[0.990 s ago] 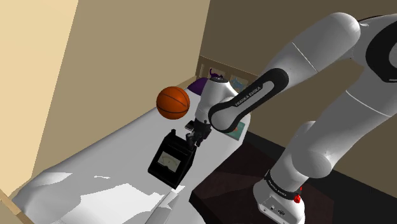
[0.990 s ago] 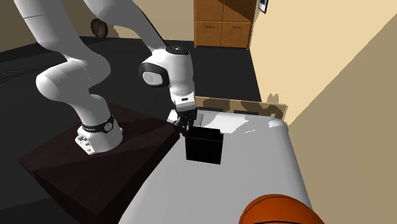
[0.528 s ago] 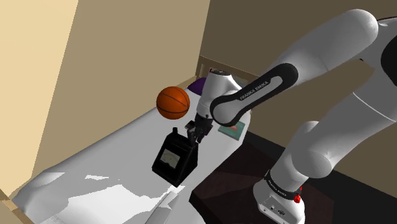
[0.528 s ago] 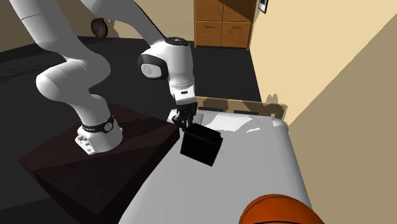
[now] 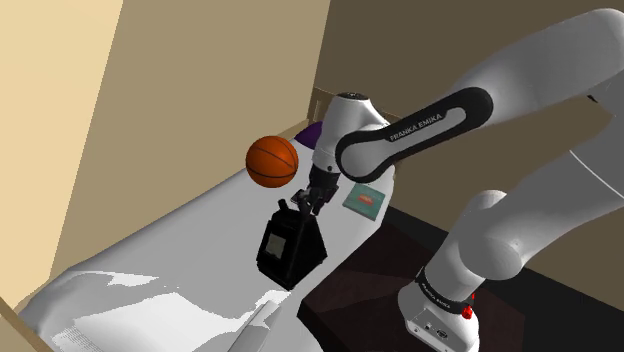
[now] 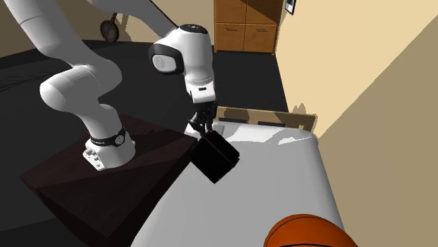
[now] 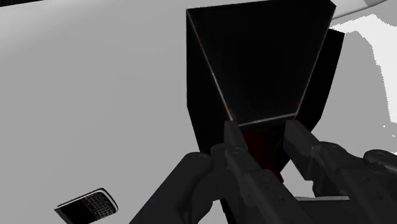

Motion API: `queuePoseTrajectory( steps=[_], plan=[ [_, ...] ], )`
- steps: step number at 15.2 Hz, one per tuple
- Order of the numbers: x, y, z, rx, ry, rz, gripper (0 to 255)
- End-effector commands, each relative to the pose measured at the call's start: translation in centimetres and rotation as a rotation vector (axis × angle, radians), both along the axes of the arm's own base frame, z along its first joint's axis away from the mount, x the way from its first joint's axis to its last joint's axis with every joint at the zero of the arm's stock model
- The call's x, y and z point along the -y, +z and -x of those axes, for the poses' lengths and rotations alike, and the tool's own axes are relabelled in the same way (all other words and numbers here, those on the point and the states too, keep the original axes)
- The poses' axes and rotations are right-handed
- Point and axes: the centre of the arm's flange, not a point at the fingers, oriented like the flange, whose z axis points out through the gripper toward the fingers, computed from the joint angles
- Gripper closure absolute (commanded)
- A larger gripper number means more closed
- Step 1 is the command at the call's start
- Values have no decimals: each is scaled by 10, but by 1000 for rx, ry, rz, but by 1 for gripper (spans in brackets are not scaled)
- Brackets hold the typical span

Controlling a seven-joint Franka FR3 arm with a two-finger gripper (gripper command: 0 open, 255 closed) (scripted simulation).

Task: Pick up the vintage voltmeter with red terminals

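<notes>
The grasp looked done and the lift under way. The black voltmeter point(image 5: 288, 245) hung tilted from the hand point(image 5: 305, 203) over the white bed point(image 5: 150, 270), near the bed's edge beside the dark stand point(image 5: 350, 295). From the second exterior view the voltmeter point(image 6: 215, 158) sat cocked on one corner below the hand point(image 6: 201, 128); whether that lowest corner touched the bed could not be told. In the wrist view the two fingers point(image 7: 236, 141) were clenched on the top end of the voltmeter point(image 7: 254, 63), with a dull red patch showing in the narrow gap between them. By my reading, what remained was to raise it clear and steady, since so tilted a load might swing or slip. An orange basketball point(image 5: 272, 161) lay well behind it on the bed.
</notes>
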Motion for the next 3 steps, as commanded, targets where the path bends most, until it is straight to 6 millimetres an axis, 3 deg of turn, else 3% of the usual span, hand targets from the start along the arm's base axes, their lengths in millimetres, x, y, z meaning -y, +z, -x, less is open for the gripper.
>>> queuePoseTrajectory(
  steps=[1, 3],
  plan=[
    [0, 12, -1, 3, 0, -1, 255],
    [0, 13, -1, 3, 0, -1, 255]
  ],
)
